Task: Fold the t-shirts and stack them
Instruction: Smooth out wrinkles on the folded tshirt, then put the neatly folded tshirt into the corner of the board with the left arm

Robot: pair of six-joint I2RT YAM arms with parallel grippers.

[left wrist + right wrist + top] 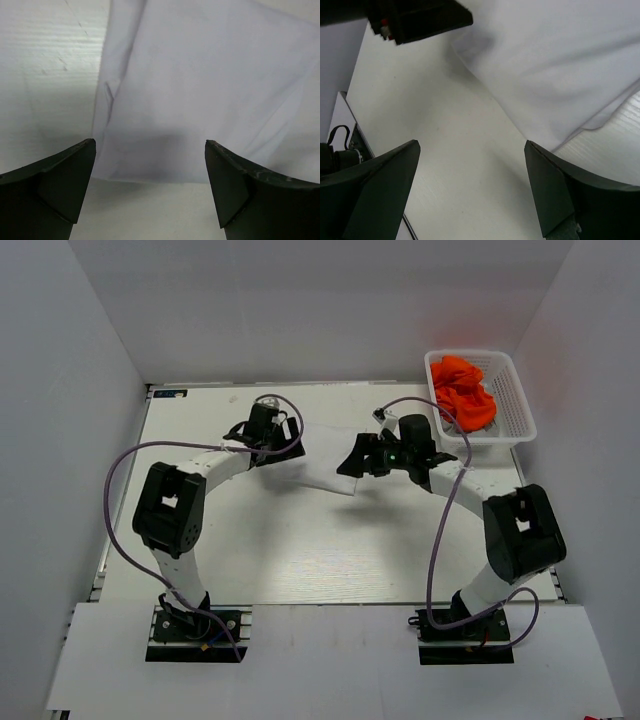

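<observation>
A white t-shirt [322, 462] lies folded flat on the table between the two grippers. In the left wrist view it [200, 95] fills the upper frame, its near edge between my fingers. In the right wrist view it [555, 60] lies at the upper right. My left gripper [283, 440] is open and empty at the shirt's left edge. My right gripper [352, 462] is open and empty at the shirt's right edge, above bare table. Orange t-shirts [463, 392] lie bunched in the white lattice basket [515, 400].
The basket stands at the table's back right corner, just behind the right arm. The left gripper's body [415, 17] shows at the top left of the right wrist view. White walls enclose the table on three sides.
</observation>
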